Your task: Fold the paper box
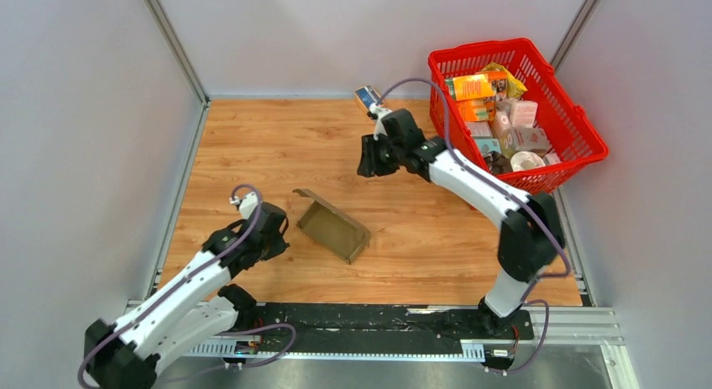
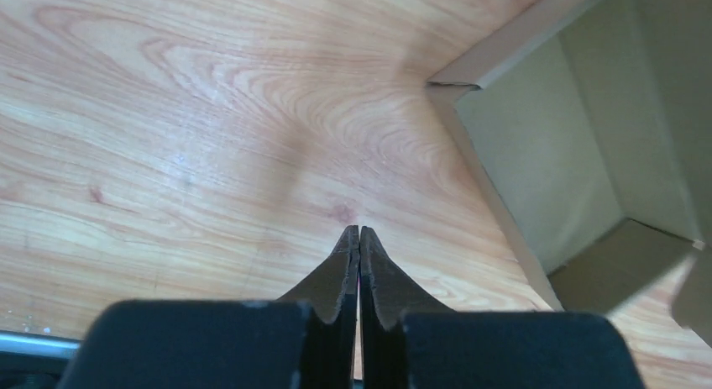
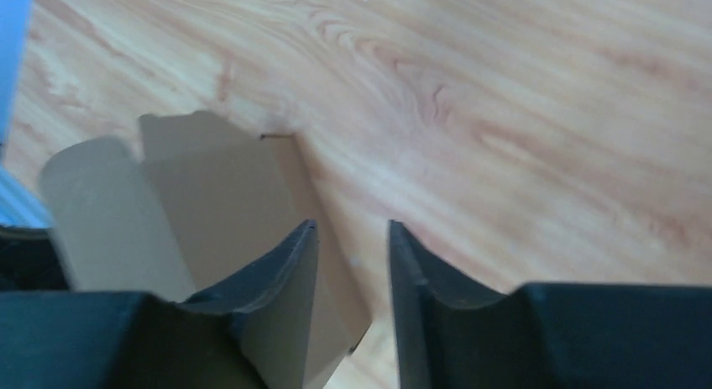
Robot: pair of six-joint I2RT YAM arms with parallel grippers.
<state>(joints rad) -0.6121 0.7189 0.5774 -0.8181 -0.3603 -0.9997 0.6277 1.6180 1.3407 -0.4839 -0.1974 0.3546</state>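
The paper box [image 1: 332, 225] is a plain brown cardboard blank lying partly folded in the middle of the wooden table, with walls raised and one flap sticking out at its far left. My left gripper [image 1: 280, 231] is just left of it, shut, with nothing between its fingertips. The left wrist view shows that gripper [image 2: 359, 229] over bare wood, with the box [image 2: 554, 154] to its right. My right gripper [image 1: 370, 159] hangs behind the box, apart from it. In the right wrist view its jaws [image 3: 353, 225] stand open and empty, the box [image 3: 210, 187] below them to the left.
A red basket [image 1: 579, 128] full of colourful packages stands at the back right, beside the right arm. A small blue-and-tan box [image 1: 367, 96] lies at the table's far edge. Grey walls and metal rails border the table.
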